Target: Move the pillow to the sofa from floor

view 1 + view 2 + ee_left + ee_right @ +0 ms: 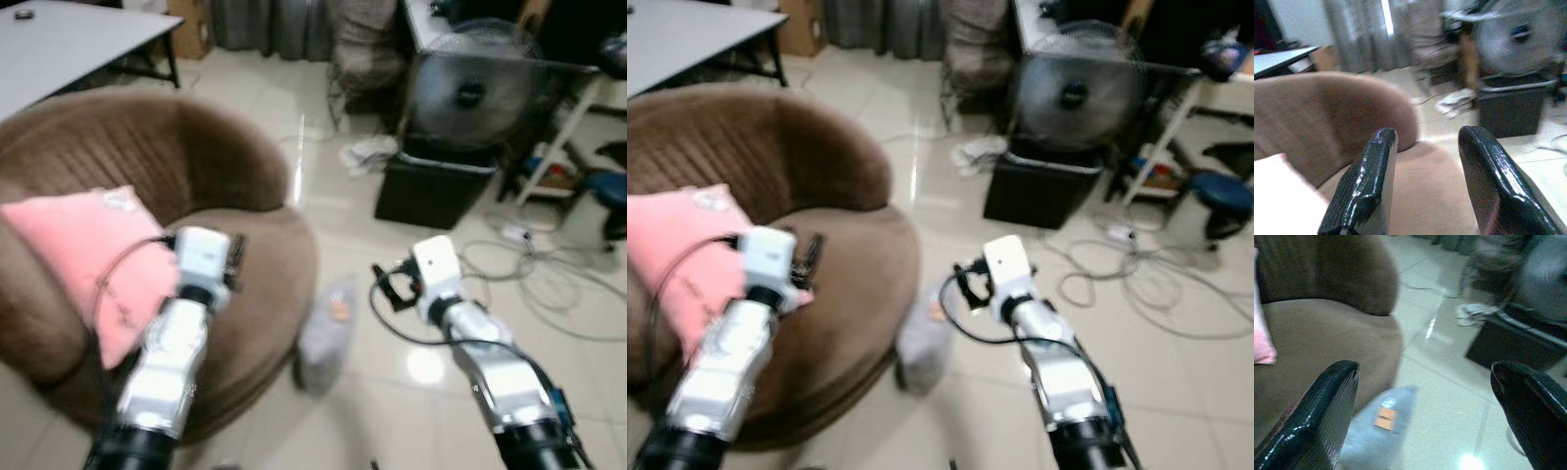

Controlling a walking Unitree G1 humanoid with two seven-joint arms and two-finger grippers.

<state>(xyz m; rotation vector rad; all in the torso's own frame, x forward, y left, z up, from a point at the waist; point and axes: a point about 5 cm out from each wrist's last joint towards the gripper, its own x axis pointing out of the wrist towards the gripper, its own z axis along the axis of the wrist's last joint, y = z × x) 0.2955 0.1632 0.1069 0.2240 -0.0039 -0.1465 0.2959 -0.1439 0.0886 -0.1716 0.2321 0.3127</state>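
The pink pillow lies on the round brown sofa, leaning against its left backrest. My left gripper hovers over the seat just past the pillow's right edge. It is open, with nothing between the fingers. In the left wrist view the pillow shows pale beside it. My right gripper hangs open over the tiled floor to the right of the sofa, also holding nothing. The right wrist view catches the pillow at its edge.
A grey pillow lies on the floor against the sofa's front right. Behind stand a fan on a black box, loose cables, a blue stool and a grey table at the far left.
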